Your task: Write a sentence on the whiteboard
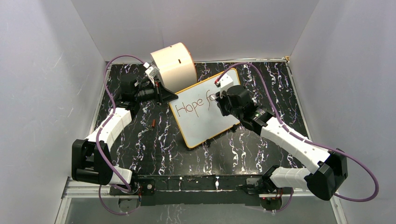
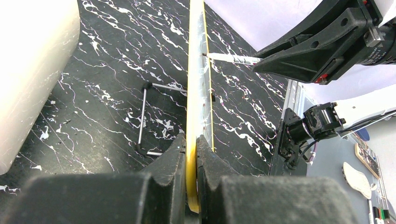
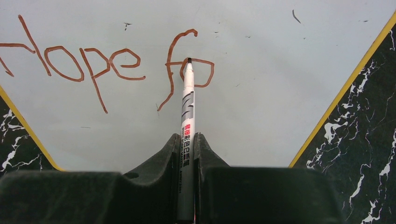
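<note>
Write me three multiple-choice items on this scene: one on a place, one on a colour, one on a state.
1. Where does the marker tip rest?
A. On the "o" after "f"
B. On the "H"
C. In the air, touching nothing
2. What colour is the lettering?
A. Blue
B. Red-brown
C. Green
3. How do the left jaws stand?
A. Open, holding nothing
B. Shut on the marker
C. Shut on the whiteboard edge

Answers: 1 A, the tip sits on the "o" ring; 2 B, red-brown strokes on white; 3 C, the board's yellow rim is clamped between them.
</note>
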{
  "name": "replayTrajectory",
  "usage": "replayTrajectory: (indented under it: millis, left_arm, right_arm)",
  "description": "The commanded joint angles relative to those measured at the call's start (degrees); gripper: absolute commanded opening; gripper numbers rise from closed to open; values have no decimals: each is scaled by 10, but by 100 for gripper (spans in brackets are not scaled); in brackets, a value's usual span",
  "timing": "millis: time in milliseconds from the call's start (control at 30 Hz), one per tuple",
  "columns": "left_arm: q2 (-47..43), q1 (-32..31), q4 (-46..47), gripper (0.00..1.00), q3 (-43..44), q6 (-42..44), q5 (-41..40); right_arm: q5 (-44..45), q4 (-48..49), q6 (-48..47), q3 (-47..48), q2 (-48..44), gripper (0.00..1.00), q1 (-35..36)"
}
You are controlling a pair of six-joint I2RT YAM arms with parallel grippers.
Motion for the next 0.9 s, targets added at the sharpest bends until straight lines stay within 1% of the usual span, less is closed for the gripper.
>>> replayTrajectory:
  millis: [0,267,867]
  left_arm:
    - [16,-18,-40,0,-3,38,-5]
    - [15,-18,-45,0,-2,41,-9]
    - [16,-18,-45,0,-1,41,-8]
  right_arm:
    - [-11,1,-13,22,-8,0,0]
    - [30,-11,-18,26,-26,0,-7]
    - [29,25,-18,28,-30,0,-25]
